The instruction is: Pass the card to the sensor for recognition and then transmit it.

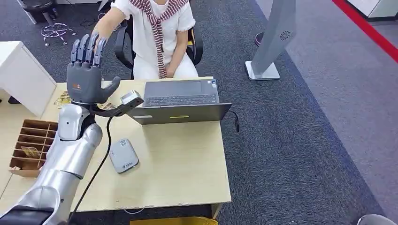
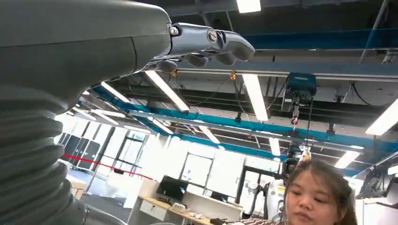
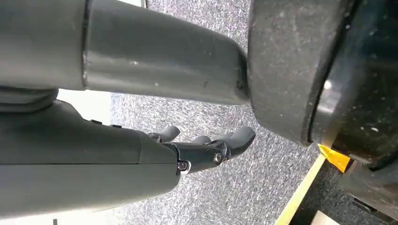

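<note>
Grey carpet surrounds the pale desk. One gold card lies in a compartment of the wooden tray, well below my left hand. That hand is raised with its palm open and its fingers straight, apart and holding nothing. A person's hand is just behind the fingertips. The card reader lies below the fingers, its logo too small to read, as is the laptop's yellow label. The right wrist view shows my right hand loosely uncurled and holding nothing over the carpet.
</note>
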You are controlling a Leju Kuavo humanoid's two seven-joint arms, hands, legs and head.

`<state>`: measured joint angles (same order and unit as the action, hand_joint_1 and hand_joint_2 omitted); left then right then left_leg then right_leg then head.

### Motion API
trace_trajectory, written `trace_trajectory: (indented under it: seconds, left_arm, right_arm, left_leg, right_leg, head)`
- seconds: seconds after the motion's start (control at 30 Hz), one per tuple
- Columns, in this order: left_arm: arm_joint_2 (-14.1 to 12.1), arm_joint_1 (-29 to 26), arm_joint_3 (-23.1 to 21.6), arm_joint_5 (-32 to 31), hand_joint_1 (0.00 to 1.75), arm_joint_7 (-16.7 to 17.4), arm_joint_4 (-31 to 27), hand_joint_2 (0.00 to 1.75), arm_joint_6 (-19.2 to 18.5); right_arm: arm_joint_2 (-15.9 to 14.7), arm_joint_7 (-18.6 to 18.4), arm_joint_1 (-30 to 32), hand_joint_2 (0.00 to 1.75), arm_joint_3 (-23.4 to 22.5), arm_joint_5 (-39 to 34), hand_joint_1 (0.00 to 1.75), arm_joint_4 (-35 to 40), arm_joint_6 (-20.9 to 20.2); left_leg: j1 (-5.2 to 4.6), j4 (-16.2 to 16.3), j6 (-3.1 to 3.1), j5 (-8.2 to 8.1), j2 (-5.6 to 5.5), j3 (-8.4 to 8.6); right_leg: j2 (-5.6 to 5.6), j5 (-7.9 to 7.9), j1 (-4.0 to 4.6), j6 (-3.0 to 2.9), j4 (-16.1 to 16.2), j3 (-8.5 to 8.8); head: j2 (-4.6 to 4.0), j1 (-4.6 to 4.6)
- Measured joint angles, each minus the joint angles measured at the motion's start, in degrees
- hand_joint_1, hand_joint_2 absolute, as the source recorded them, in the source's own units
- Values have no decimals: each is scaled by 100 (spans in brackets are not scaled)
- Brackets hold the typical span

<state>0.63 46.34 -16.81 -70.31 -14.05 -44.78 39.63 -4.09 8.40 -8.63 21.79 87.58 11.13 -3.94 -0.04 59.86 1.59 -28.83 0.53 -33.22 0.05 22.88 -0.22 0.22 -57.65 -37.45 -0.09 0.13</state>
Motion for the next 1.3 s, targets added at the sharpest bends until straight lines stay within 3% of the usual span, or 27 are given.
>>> trace_trajectory:
  seconds: [0.13, 0.2, 0.3, 0.33, 0.4, 0.57, 0.73, 0.97, 1.07, 1.23, 1.3]
  left_arm:
    - [7, -319, 211, 276, 0, -576, -471, 175, 2]
    - [31, -631, 438, 562, 0, -1140, -934, 175, 11]
    - [155, -1303, 1053, 1233, 0, -2291, -1808, 175, 19]
    - [166, -1548, 1238, 1456, 0, -2464, -2098, 175, 24]
    - [177, -2075, 1561, 1957, 0, -2538, -2832, 175, 26]
    - [101, -3031, 2105, 2494, 0, -2575, -4231, 175, 28]
    - [55, -3564, 2348, 2575, 0, -2582, -4960, 175, 26]
    - [15, -4159, 2628, 2662, 0, -2580, -5467, 175, 24]
    - [-131, -4526, 2765, 2702, 0, -2582, -5473, 175, 24]
    - [-238, -5010, 2934, 2286, 0, -2582, -5438, 175, 24]
    - [-401, -5141, 2958, 1842, 0, -2582, -5110, 175, 20]
  right_arm:
    - [0, -70, 24, 0, 0, -24, 0, 0, 77]
    - [0, -103, 49, 0, -2, -78, 0, 0, 120]
    - [0, -173, 89, 0, -13, -114, 0, 0, 218]
    - [0, -199, 99, 0, -15, -116, 0, 0, 241]
    - [0, -221, 123, 0, -20, -129, 0, 0, 306]
    - [0, -197, 155, 0, -35, -186, 0, -9, 402]
    - [-2, -169, 163, 0, -39, -203, 0, -11, 426]
    - [-9, -145, 198, 0, -55, -273, 0, -13, 496]
    - [-17, -149, 236, 0, -92, -380, 0, -13, 529]
    - [-31, -195, 286, 0, -116, -529, 0, -13, 553]
    - [-33, -239, 295, 0, -118, -568, 0, -13, 551]
  left_leg:
    - [0, 0, 0, -1, 8, 1]
    - [2, 0, -1, -3, 12, 1]
    - [4, -2, -5, -11, 25, 3]
    - [5, -2, -8, -15, 33, 6]
    - [6, -2, -9, -26, 53, 9]
    - [10, -3, -9, -26, 52, 10]
    - [13, -3, -9, -26, 48, 8]
    - [12, -3, -13, -32, 51, 12]
    - [12, -3, -10, -34, 51, 12]
    - [13, -4, -16, -39, 51, 12]
    - [12, -7, -17, -43, 51, 16]
  right_leg:
    - [4, 0, 0, 0, 0, -1]
    - [8, 2, 0, -1, 0, -2]
    - [22, 8, 0, 0, 0, -3]
    - [32, 9, 1, -1, 1, -6]
    - [49, 11, 2, -4, 1, -8]
    - [52, 17, 8, -12, 2, -7]
    - [47, 17, 9, -12, 2, -6]
    - [48, 17, 7, -12, 2, -2]
    - [50, 22, 14, -16, 3, -4]
    - [48, 27, 17, -13, 3, -3]
    - [49, 30, 16, -15, 4, 0]
  head:
    - [2, 0]
    - [2, 0]
    - [0, 0]
    - [0, 6]
    - [2, 2]
    - [2, 0]
    - [2, 0]
    - [2, -2]
    - [0, 0]
    - [2, 9]
    - [2, 6]
